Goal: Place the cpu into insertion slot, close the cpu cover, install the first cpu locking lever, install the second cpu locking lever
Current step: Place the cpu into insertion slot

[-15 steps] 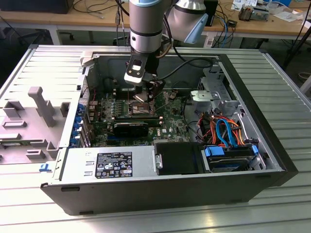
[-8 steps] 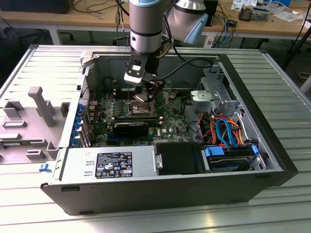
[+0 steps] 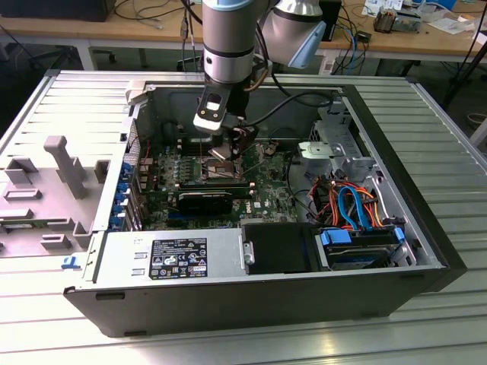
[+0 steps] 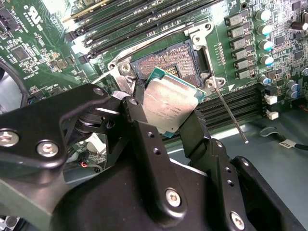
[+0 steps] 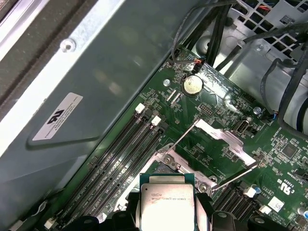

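Claw (image 4: 164, 111): you had it pinched on the cpu, with a black finger (image 4: 140, 108) pressed to each of two opposite edges.
Cpu (image 4: 172, 98): you held it tilted in the air, silver top towards the camera. It was just over one corner of the slot and not seated. The first wrist view showed the cpu (image 5: 166, 202) sitting square between the fingers.
Slot (image 4: 179, 57): it lay open and bare on the green board (image 4: 29, 62), between two banks of memory slots (image 4: 120, 21).
Cover (image 5: 225, 138): you had it swung up off the slot. It stood beside the claw, and the board showed through its window.
Lever (image 4: 231, 114): a thin rod stuck out free from the slot's corner and reached over the nearer memory slots.
Battery (image 5: 193, 85): a coin cell sat near the board's edge, close to the grey case wall (image 5: 96, 72).
Case (image 3: 228, 304): you had it lying on its side with the panel off. The arm (image 3: 227, 46) reached down into it over the board's middle.
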Action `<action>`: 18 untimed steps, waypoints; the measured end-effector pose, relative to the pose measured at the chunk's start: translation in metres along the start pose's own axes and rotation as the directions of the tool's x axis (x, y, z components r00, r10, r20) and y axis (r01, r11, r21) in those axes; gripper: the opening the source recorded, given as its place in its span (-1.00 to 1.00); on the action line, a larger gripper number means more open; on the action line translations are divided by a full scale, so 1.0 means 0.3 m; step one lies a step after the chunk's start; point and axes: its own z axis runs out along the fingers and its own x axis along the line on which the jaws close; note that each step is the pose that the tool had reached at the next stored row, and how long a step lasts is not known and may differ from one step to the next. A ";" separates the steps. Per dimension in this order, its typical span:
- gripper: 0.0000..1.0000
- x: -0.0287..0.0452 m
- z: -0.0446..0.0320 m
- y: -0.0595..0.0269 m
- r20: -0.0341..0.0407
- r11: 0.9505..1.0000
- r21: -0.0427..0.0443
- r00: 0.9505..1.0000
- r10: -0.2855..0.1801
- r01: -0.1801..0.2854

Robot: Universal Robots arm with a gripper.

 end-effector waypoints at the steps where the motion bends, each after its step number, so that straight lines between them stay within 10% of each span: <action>1: 0.08 0.000 0.000 0.000 0.000 1.000 0.000 1.000 0.007 -0.007; 18: 0.08 0.000 0.003 0.000 0.001 0.998 -0.001 0.998 0.055 -0.055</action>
